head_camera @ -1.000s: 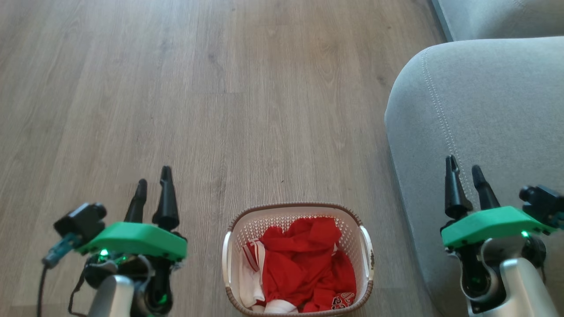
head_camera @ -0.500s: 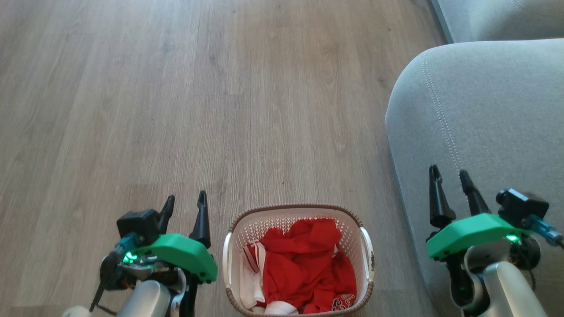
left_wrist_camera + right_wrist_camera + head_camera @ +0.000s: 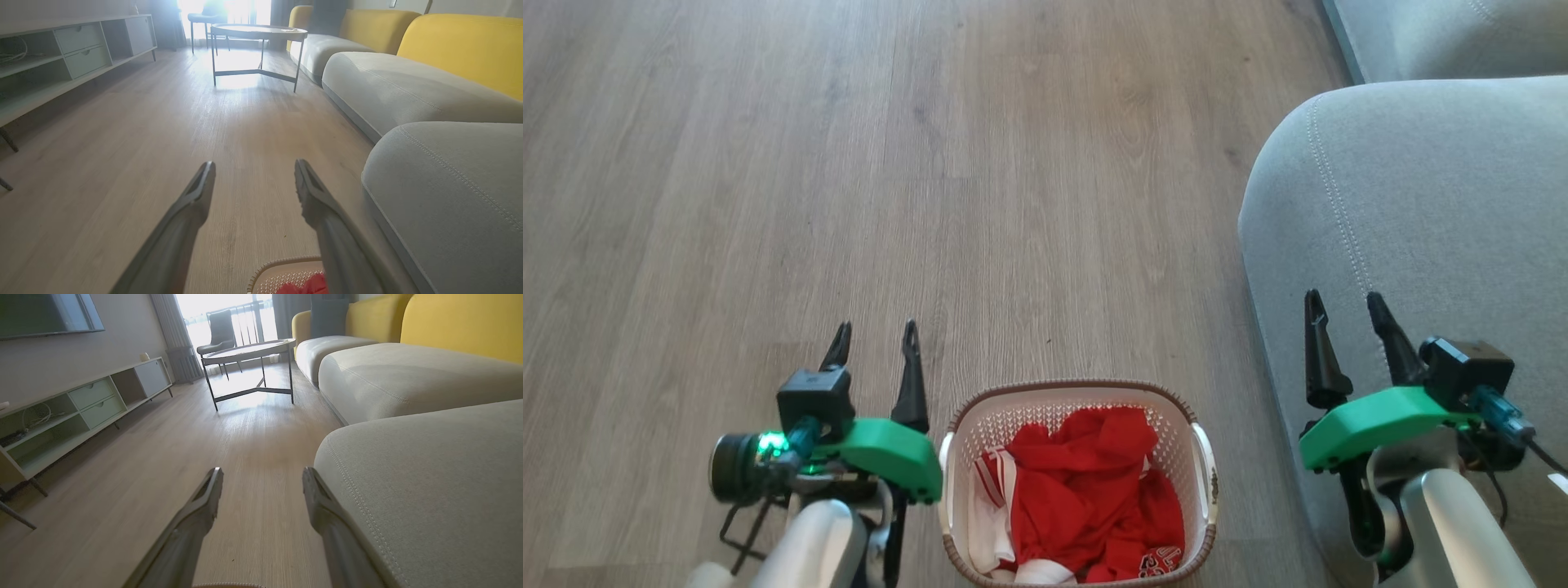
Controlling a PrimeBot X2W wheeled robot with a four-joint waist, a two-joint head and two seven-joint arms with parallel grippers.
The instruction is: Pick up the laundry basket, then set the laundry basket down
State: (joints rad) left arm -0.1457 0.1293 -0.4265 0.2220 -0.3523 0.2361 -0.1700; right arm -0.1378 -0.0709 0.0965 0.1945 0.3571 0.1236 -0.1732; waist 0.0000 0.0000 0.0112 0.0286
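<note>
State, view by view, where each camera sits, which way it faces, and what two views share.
Head view: on the head, looking down at the floor, the laundry basket and the sofa; the left gripper and right gripper show, open.
Left wrist view: on the left wrist, facing along the floor toward the coffee table; its own fingers show.
Right wrist view: on the right wrist, same heading; its fingers show.
Shared: both wrist views see coffee table and sofa.

The laundry basket's near end is cut off.
</note>
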